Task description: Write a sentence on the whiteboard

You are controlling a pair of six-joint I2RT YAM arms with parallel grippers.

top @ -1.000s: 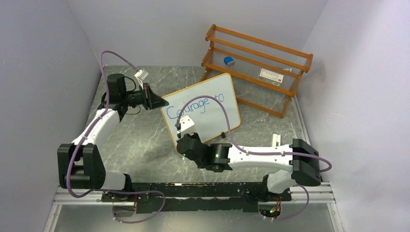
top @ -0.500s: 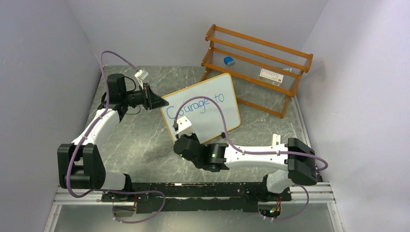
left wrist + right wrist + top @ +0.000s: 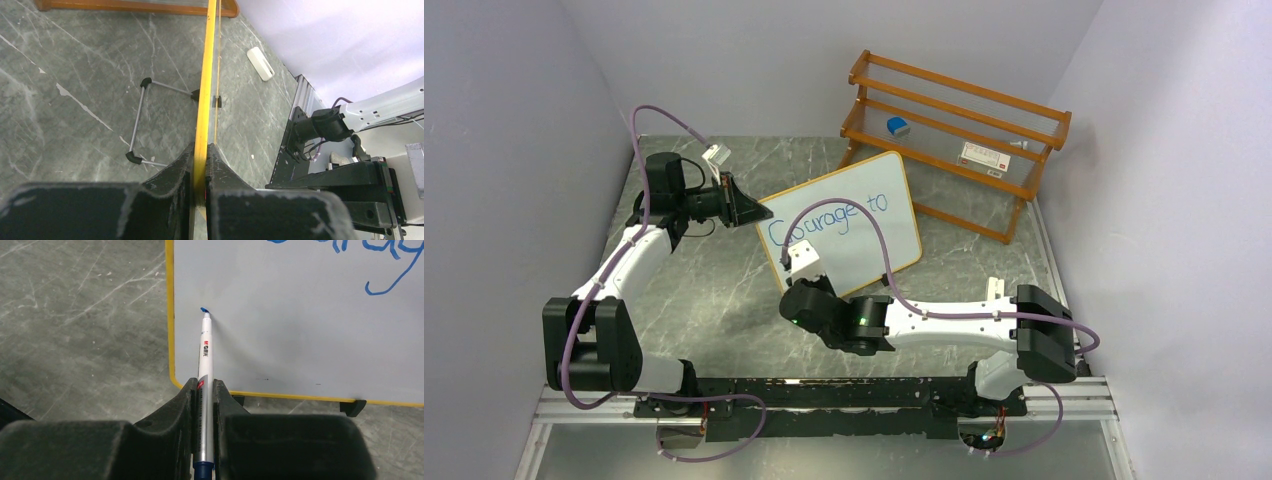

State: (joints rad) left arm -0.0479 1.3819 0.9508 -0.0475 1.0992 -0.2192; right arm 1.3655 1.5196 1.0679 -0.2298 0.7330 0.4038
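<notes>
The whiteboard (image 3: 869,240) stands tilted at the table's middle on black clip feet. The sentence (image 3: 824,218) on it reads "Courage to" in blue, on one line. My left gripper (image 3: 759,213) is shut on the board's left edge; the left wrist view shows the yellow frame (image 3: 207,75) pinched between the jaws of that gripper (image 3: 200,150). My right gripper (image 3: 204,385) is shut on a white marker (image 3: 205,350). The marker's blue tip touches the whiteboard (image 3: 300,315) near its lower left corner, below the sentence (image 3: 390,285). From above, the right gripper (image 3: 796,280) sits at the board's lower left.
A wooden rack (image 3: 954,130) stands behind the board with a blue eraser (image 3: 898,126) and a white box (image 3: 984,155) on it. A small white piece (image 3: 995,288) lies near the right arm. The board's wire stand (image 3: 140,120) rests on the marble table behind it.
My right gripper has barely moved with the marker. The left gripper and the board have not moved.
</notes>
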